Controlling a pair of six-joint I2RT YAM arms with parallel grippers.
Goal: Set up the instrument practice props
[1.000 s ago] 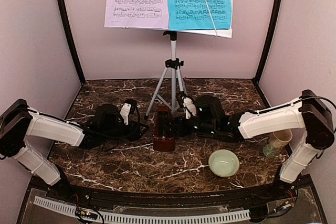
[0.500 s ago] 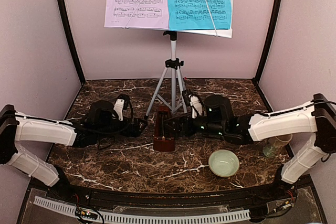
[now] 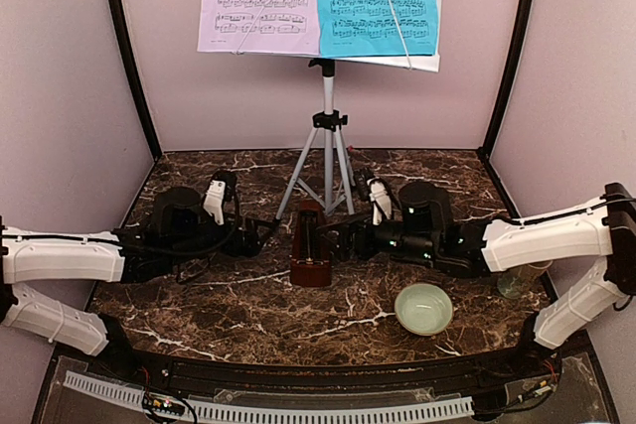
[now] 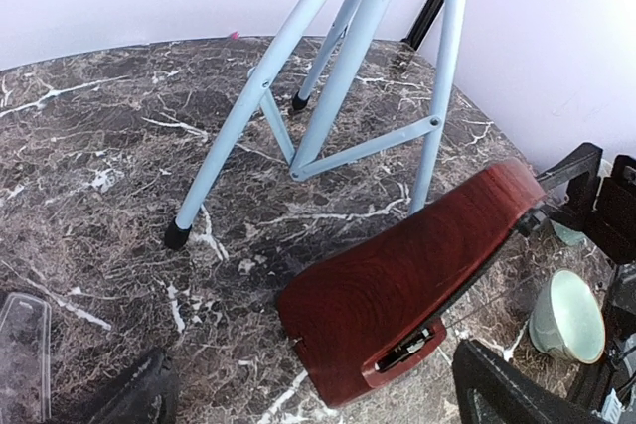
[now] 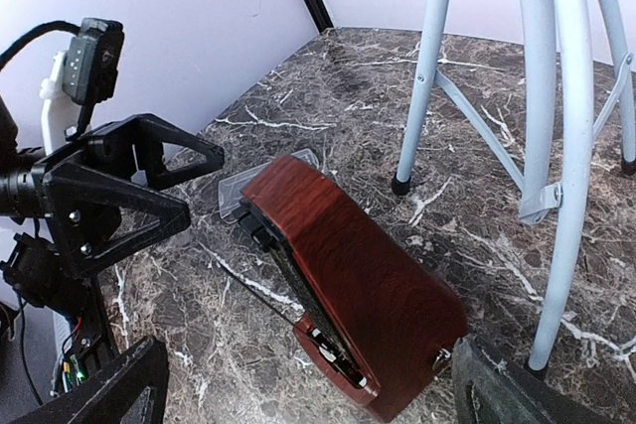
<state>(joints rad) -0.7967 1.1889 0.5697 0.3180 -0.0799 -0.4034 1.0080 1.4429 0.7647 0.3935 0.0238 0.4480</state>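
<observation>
Even bright light, soft shadows, sharp focus, wrist-view edges perhaps warped

Pale lilac walls [image 3: 60,96] box in a dark brown marble table [image 3: 248,315], with black posts [image 3: 130,57] at the back corners.

Both end effectors [image 3: 270,229] [image 3: 335,241] opened, retreating from metronome [image 3: 310,257].
</observation>
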